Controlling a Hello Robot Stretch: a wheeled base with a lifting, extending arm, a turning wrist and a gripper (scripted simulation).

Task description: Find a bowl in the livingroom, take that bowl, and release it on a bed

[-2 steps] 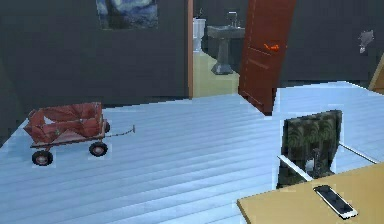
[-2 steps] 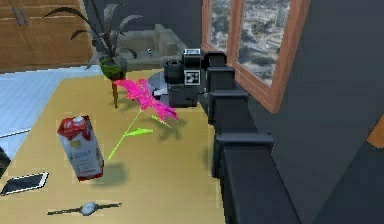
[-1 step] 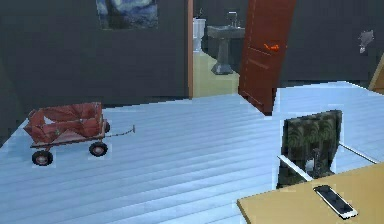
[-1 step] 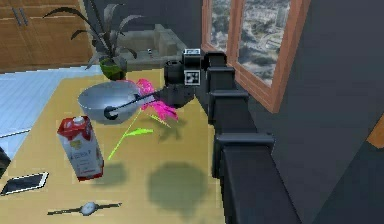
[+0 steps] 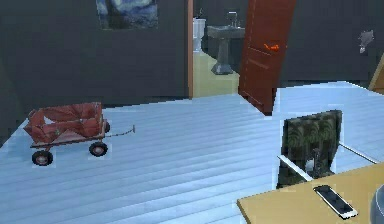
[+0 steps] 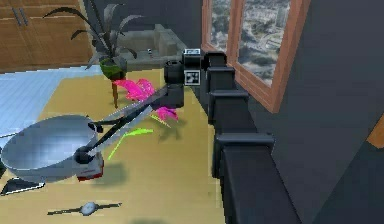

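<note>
Bowl (image 6: 45, 148), large and grey-blue, sits low at the arm side view's left, on or just above the yellow table (image 6: 60, 100). Gripper (image 6: 90, 148) reaches to the bowl's rim; cannot tell its grip state or whether it holds anything. Pink object (image 6: 145, 95) and potted plant (image 6: 105, 45) lie beyond. Forward view: red wagon (image 5: 68, 128), phone (image 5: 335, 200).

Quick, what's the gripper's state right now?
Gripper: state cannot be told. Its far end is at the bowl, with the table behind, so whether it holds anything cannot be told.
</note>
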